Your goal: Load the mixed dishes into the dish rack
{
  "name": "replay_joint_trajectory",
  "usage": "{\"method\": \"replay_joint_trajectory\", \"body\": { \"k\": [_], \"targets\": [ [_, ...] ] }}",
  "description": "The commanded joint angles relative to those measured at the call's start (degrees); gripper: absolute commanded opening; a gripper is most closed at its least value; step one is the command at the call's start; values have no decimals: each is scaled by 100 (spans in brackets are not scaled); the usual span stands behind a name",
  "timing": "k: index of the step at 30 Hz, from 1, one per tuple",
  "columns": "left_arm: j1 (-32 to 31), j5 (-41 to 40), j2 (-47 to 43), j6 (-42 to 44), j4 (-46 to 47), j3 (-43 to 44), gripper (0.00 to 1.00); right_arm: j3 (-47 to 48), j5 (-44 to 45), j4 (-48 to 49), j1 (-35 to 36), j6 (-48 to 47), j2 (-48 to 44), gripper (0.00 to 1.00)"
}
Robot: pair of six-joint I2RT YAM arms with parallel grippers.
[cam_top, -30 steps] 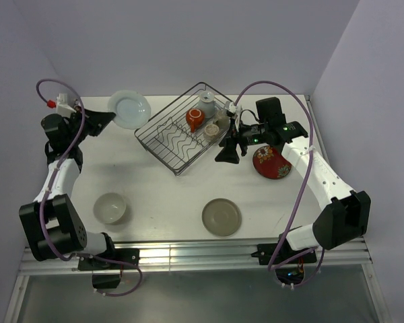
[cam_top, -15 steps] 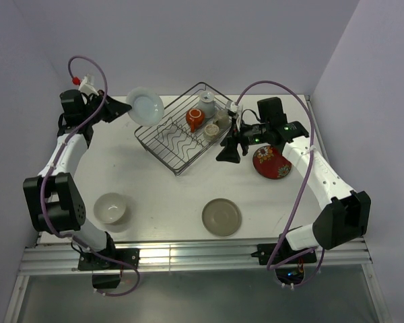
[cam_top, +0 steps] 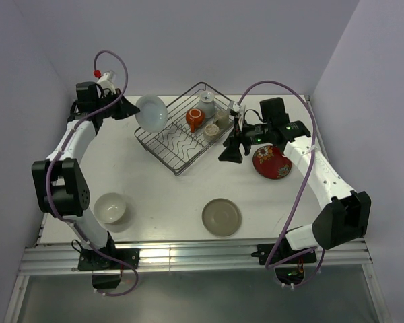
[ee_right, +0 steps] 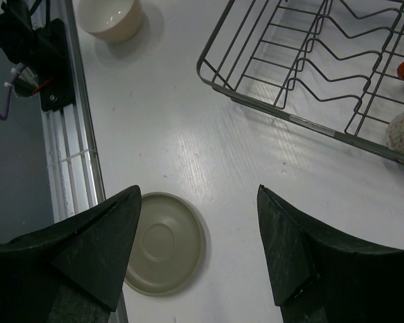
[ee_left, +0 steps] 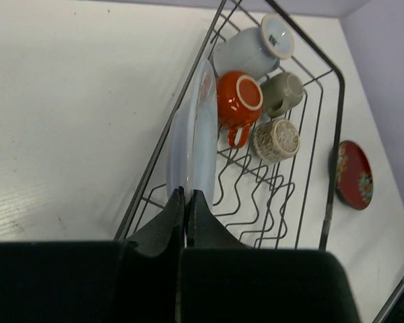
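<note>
- sitting upright at the lower left of the top view, the cream bowl (cam_top: 111,207) rests on the white worktop (cam_top: 161,195), well apart from the dish rack (cam_top: 157,153).
- at the upper left, the left claw (cam_top: 131,110) is clamped tight on the rim of the pale white plate (cam_top: 151,111). the wrist view shows both fingers pinching the plate's near edge.
- the pale white plate is held on edge and tilted, above the rack's left corner. in the wrist view it lines up along the rack's left rim, and i cannot tell whether it touches the wire.
- the rack sits at an angle in the upper middle of the worktop, its wavy dividers bare on the near-left half.
- four pieces are crowded in its far-right end: an orange-red mug (cam_top: 194,119), a pale grey cup (cam_top: 207,102) mouth-down behind it, a small grey cup (cam_top: 222,116) and a speckled beige cup (cam_top: 211,130).
- below the rack, near the worktop's front edge, the olive-grey plate (cam_top: 221,217) lies flat.
- just right of the rack, the right claw (cam_top: 229,153) hangs with its fingers spread wide and nothing between them.
- at the right, the red floral plate (cam_top: 272,162) lies flat on the worktop, beside that claw.
</note>
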Motion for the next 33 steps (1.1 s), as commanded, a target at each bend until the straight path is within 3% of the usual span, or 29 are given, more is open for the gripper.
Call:
{"method": "replay_joint_trajectory", "body": {
  "k": [1,17,23,33],
  "targets": [
    [-168,17,9,686,13,468,0,3,-28,-57,-56,-92,-49,77],
    [-511,-554,36,1925,-190,943,0,-85,-2,-145,-56,-162,-40,77],
    [-687,-862,-43,2725,-190,837,0,-120,-19,-145,-56,-171,-23,77],
    [-889,-1108,-219,3174,83,732,0,-199,-10,-153,-56,-188,-31,76]
  ]
}}
